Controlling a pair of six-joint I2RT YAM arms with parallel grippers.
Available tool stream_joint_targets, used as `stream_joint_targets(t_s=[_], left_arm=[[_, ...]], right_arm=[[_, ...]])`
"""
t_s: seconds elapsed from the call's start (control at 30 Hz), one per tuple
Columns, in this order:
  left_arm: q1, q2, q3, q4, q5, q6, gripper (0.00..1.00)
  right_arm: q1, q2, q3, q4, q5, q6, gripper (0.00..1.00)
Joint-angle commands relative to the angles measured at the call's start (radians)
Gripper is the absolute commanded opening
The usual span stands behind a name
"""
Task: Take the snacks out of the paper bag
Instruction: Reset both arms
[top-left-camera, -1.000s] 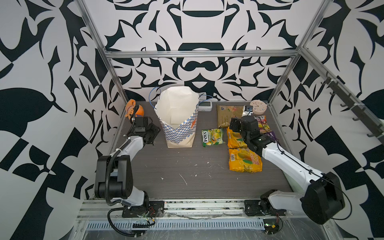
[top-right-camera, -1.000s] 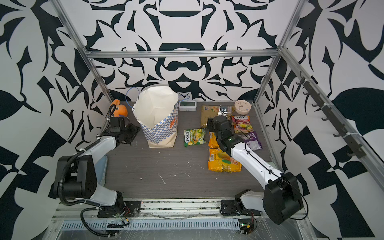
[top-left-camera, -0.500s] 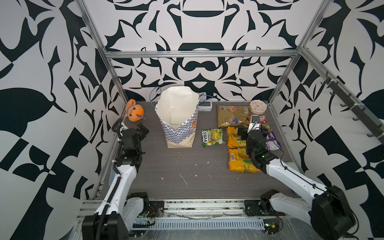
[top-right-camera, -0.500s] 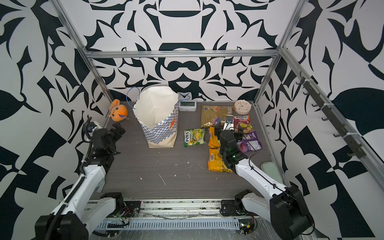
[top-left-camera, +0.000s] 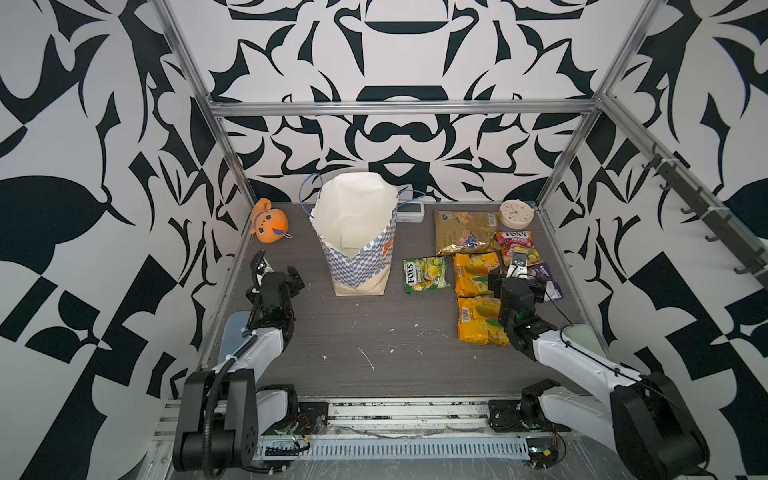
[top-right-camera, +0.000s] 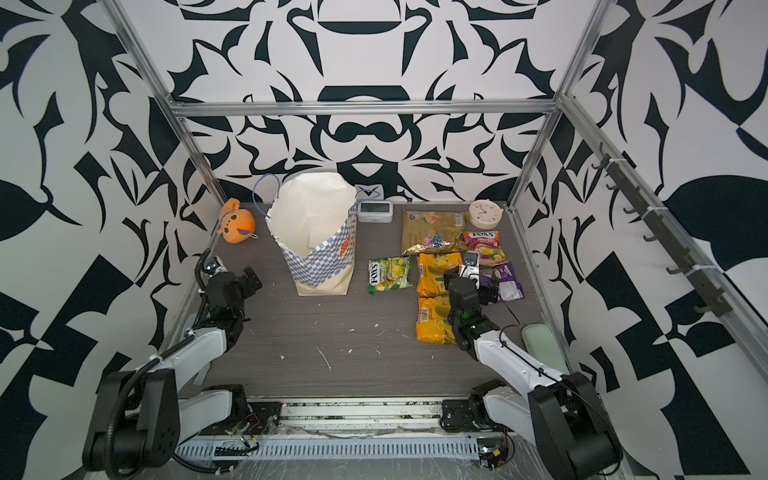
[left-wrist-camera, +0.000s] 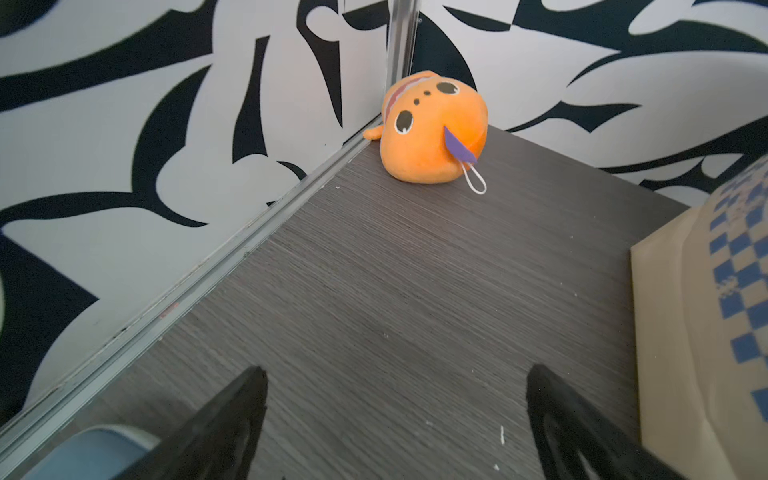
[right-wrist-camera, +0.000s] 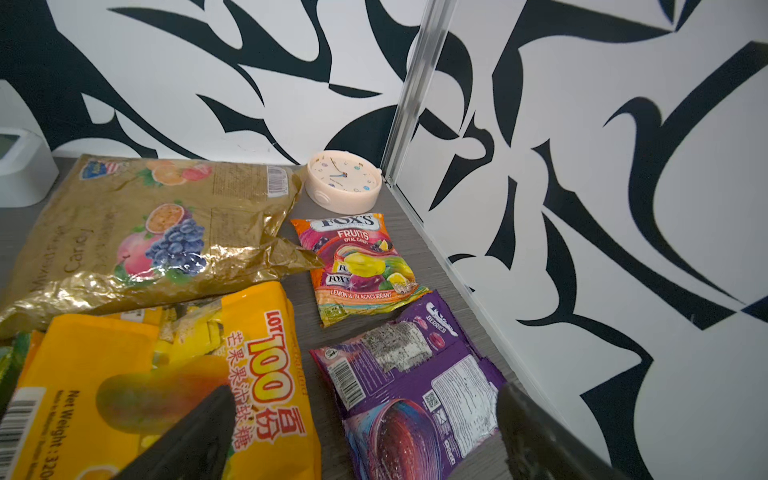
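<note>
The paper bag stands upright and open at the back middle in both top views; its base corner shows in the left wrist view. The snacks lie on the table to its right: a gold packet, a red-pink FOX'S packet, a green FOX'S packet, a purple packet and two orange-yellow packets. My left gripper is open over bare table left of the bag. My right gripper is open and empty above the purple and orange-yellow packets.
An orange plush toy sits in the back left corner. A cream clock lies in the back right corner, and a small white device behind the bag. Patterned walls with metal rails close three sides.
Both grippers have opened wider. The left gripper has drawn back from the bag's left side toward the front. The right gripper has pulled back from the gold packet to the purple one.
</note>
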Motion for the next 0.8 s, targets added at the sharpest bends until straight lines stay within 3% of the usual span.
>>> stream_joint_targets(t_s=[0.0, 0.27, 0.4, 0.6, 0.7, 0.77], left_arm=[[-0.006, 0.029, -0.011, 0.142, 0.028, 0.08, 1.0], [-0.006, 0.154, -0.101, 0.421, 0.132, 0.204, 0.99], [-0.006, 0.227, -0.129, 0.539, 0.2, 0.212, 1.0], [-0.007, 0.411, -0.181, 0.849, 0.237, 0.24, 0.99], [-0.006, 0.346, -0.147, 0.68, 0.25, 0.24, 1.0], [-0.006, 0.338, -0.077, 0.539, 0.25, 0.24, 1.0]], right_arm=[[-0.029, 0.067, -0.028, 0.112, -0.079, 0.021, 1.0], [-0.077, 0.256, -0.06, 0.382, -0.124, -0.012, 1.0], [-0.078, 0.292, -0.1, 0.497, -0.203, -0.054, 1.0], [-0.083, 0.388, -0.137, 0.652, -0.302, -0.091, 1.0], [-0.091, 0.478, -0.143, 0.763, -0.292, -0.091, 1.0], [-0.094, 0.482, -0.116, 0.711, -0.287, -0.091, 1.0]])
